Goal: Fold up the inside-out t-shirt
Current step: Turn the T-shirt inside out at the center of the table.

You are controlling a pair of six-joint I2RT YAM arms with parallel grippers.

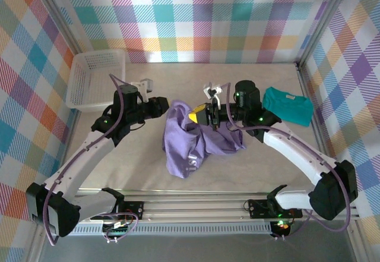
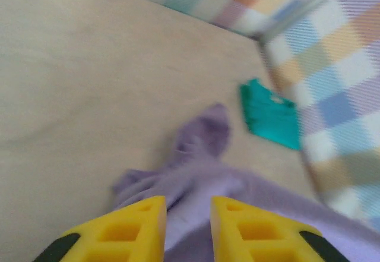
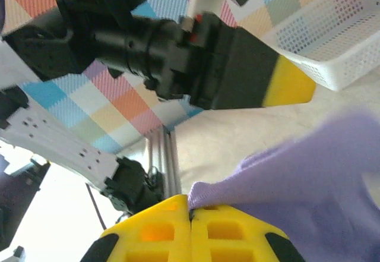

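Top external: the t-shirt lies bunched at frame centre, its top edge clamped by the right gripper; the left gripper, jaws apart, hovers just upper-left of it.

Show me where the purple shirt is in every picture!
Top external: purple t-shirt crumpled in the middle, between the arms.
Left wrist: bottom middle, just past the left gripper.
Right wrist: lower right, pinched by the right gripper.
Shared landmark: the left gripper, yellow-tipped.

bright even light; left wrist view motion-blurred.
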